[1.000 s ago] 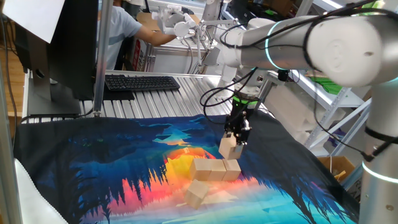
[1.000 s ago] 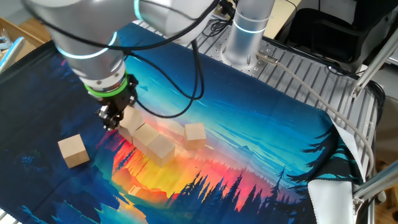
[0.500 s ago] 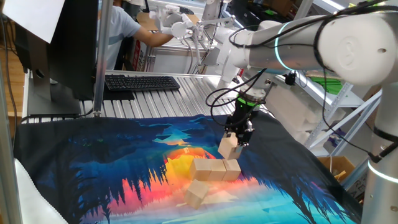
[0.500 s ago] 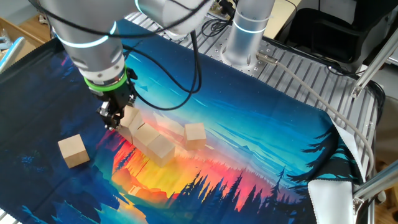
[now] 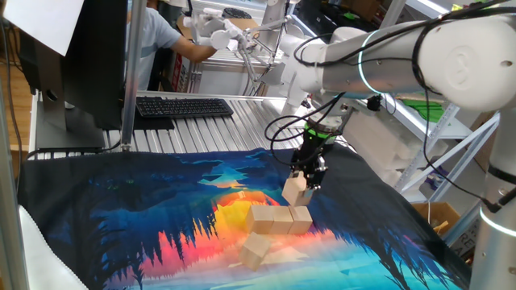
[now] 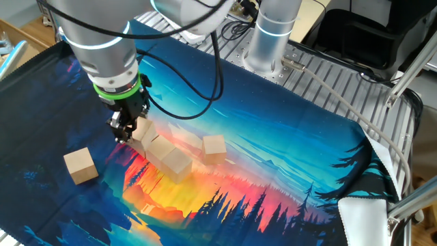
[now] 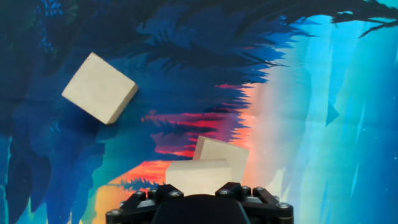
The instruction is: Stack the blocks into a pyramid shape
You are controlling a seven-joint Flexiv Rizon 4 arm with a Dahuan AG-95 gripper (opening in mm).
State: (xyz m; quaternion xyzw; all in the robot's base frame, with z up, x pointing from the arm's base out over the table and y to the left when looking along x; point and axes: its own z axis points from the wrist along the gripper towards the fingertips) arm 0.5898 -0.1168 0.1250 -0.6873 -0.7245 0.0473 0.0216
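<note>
— End effector first: what does it carry?
— Black two-finger end effector, pointing down, clenched on a small light tan wooden cube, which sits tilted between its fingers. Whether it is at the printed cloth or above it cannot be told.
— And what shows by it in the views?
— A row of identical tan wooden cubes lying side by side on the cloth; the held cube appears at one end of that row. Whether it touches the row cannot be told.
— Farther out?
— One lone tan cube lies just past the row toward the arm's base, and another loose cube rests well apart on the opposite side. In the hand view that loose cube shows at upper left.
— What carries all this?
— A surface draped in a blue-and-orange forest-sunset cloth.
</note>
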